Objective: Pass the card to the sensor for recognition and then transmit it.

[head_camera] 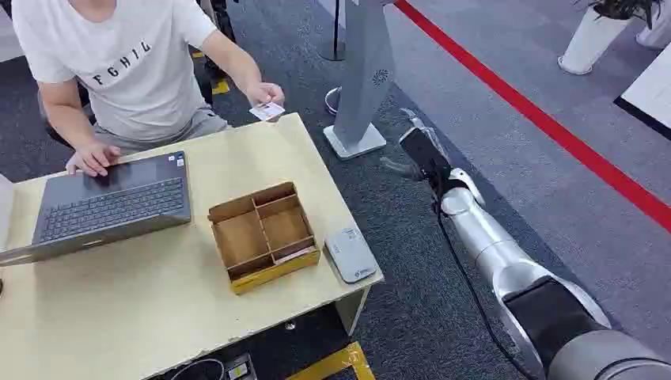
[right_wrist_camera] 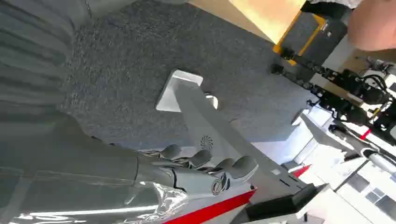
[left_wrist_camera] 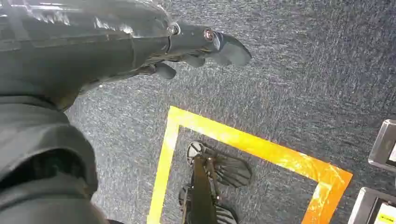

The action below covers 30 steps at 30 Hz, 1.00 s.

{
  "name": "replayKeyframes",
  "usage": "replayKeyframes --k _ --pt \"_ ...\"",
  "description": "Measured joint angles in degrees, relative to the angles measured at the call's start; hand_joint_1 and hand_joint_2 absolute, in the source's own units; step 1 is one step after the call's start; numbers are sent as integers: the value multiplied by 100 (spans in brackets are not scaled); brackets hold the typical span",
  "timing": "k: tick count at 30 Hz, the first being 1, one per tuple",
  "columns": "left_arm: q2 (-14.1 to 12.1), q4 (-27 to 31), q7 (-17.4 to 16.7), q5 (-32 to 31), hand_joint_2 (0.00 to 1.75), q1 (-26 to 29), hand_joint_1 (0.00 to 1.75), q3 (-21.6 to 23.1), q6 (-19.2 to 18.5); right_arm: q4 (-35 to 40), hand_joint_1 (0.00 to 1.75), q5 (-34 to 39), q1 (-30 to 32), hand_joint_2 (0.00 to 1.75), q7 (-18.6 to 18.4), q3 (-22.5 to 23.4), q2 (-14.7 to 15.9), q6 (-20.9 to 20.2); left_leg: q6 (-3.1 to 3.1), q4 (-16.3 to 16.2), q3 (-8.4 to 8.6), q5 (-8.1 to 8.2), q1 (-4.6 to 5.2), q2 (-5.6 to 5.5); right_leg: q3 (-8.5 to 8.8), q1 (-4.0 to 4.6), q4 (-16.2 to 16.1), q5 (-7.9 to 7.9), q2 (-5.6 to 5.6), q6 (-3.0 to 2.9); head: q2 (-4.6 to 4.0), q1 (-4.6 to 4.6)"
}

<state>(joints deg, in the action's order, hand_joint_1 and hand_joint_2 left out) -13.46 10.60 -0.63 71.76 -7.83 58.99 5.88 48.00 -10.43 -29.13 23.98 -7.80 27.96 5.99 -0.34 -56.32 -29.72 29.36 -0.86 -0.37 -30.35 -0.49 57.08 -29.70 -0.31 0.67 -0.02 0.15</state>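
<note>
I am seeing the divided wooden box (head_camera: pixel 264 235) sitting near the desk's (head_camera: pixel 142 309) right edge, a flat item lying in its front right compartment. A person's hand (head_camera: pixel 265 93) is holding the card (head_camera: pixel 267 112) over the far right corner. My right hand (head_camera: pixel 418 150), beside the desk, is holding nothing, fingers loosely apart; left hand (left_wrist_camera: pixel 196 46) likewise.

Matt pale wood tabletop (head_camera: pixel 158 309); brown cardboard-like divided box (head_camera: pixel 263 234); rough grey carpet floor (head_camera: pixel 490 150); glossy silver metal right arm (head_camera: pixel 494 245).

Laptop (head_camera: pixel 111 207), divided wooden box (head_camera: pixel 263 235)
</note>
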Motion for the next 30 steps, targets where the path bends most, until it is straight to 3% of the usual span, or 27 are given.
replayKeyframes --k 18,24,30 --pt "-2 0 35 -35 0 -4 0 28 -41 513 0 -625 -118 175 -312 -249 11 -41 0 0 0 0 0 0 0 0 0 0 0 0 0 2" --pt "-2 0 55 -42 0 -8 0 37 -63 750 0 -1030 -202 175 -595 -374 9 -197 0 0 0 0 0 0 0 0 0 0 0 0 2 0" --pt "-4 0 55 -61 0 -10 0 94 -66 795 0 -1285 -301 175 -588 -485 0 -254 0 0 0 0 0 0 0 0 1 0 0 0 0 0"
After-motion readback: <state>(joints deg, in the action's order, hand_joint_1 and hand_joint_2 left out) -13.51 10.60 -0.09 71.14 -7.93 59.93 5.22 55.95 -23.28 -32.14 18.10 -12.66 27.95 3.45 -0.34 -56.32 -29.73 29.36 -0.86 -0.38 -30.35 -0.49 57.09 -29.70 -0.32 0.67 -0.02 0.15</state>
